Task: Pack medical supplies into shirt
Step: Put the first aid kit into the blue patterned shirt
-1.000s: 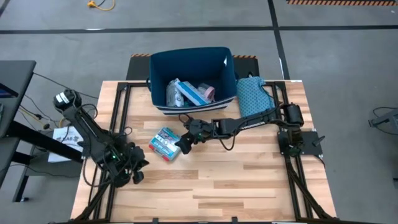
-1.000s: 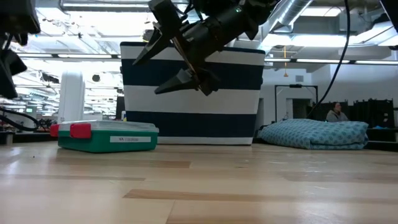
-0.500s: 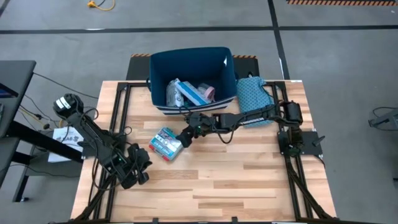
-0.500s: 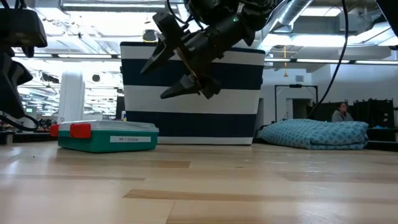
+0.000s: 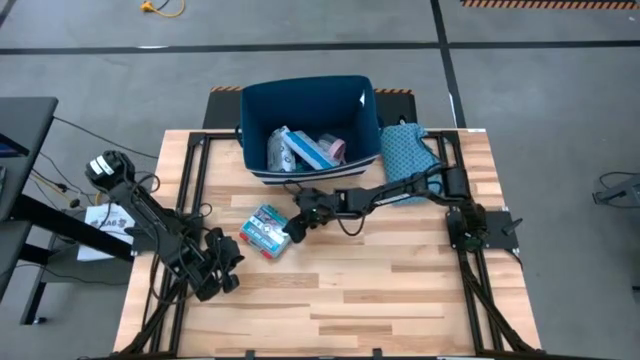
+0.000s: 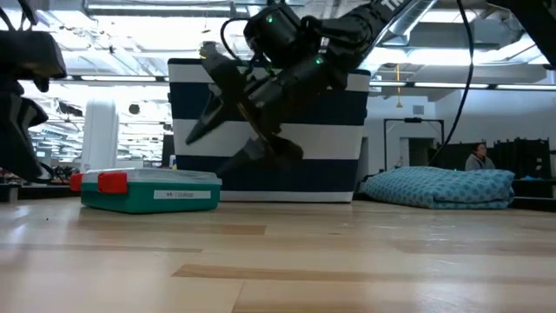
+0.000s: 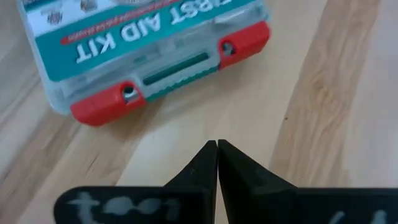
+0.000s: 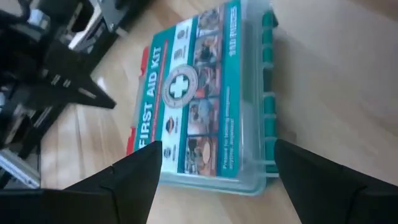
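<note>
- Your right gripper (image 5: 290, 231) hangs above the wooden table (image 5: 400, 290) with its two dark fingers (image 8: 127, 177) spread wide and holding nothing; it sits just beside the first aid kit, on the side toward the table's middle.
- The flat, clear plastic first aid kit with a teal label and red latches (image 5: 265, 230) lies flat on the table, just in front of the bin; in the right wrist view (image 8: 199, 99) it fills the space between the open fingers, lid up.
- In the low view, your right gripper (image 6: 228, 139) is tilted down toward the kit (image 6: 149, 189) and clear of the tabletop.
- Your left gripper (image 5: 222, 278) waits near the table's left front corner, fingers (image 7: 202, 168) pressed fully together, empty, pointing at the kit's red-latched edge (image 7: 155, 56).
- The dark blue fabric bin with white stripes (image 5: 252, 110) stands at the table's back edge, with white and blue packets and a pink item (image 5: 305, 148) inside.
- A folded teal patterned cloth (image 5: 405, 150) lies to the right of the bin, touching it.
</note>
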